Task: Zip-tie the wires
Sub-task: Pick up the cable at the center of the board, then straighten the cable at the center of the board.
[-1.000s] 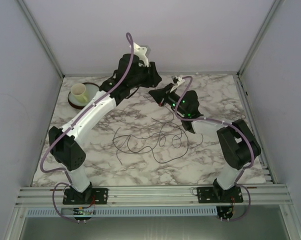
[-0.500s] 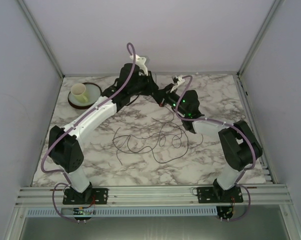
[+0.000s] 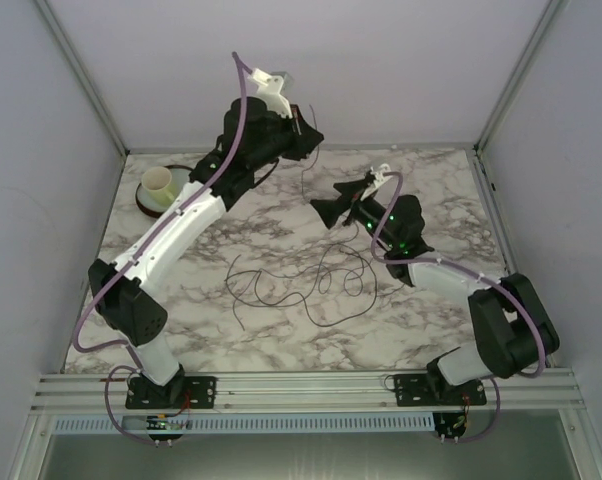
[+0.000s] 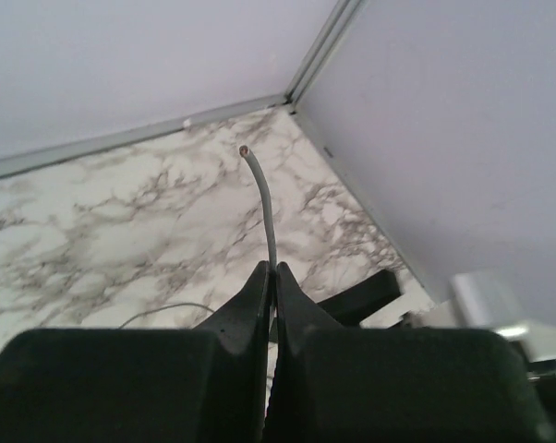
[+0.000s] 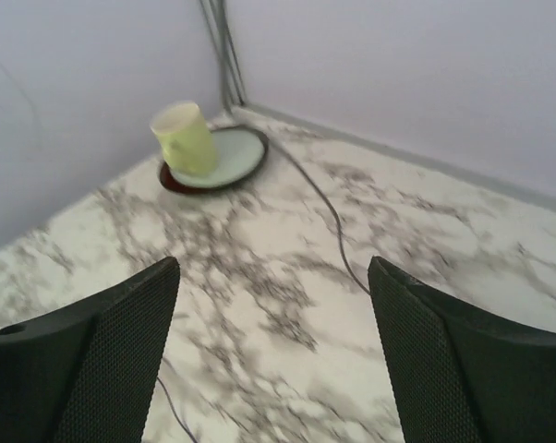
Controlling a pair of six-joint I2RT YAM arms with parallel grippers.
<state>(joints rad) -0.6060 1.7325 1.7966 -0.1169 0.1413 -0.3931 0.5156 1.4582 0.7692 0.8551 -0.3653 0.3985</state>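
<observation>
The wires lie looped on the table between our arms in the top view, where our left gripper has lifted away. Left wrist: its jaws pinch one strand. Right wrist: our right gripper has sprung wide, empty; the handover looks done.

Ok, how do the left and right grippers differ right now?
The left gripper is shut, pinching a thin grey wire; the right gripper is wide open and holds nothing. The left gripper is raised high above the marble table, while the right gripper hangs lower over it. Both are black and sit toward the back of the table.
</observation>
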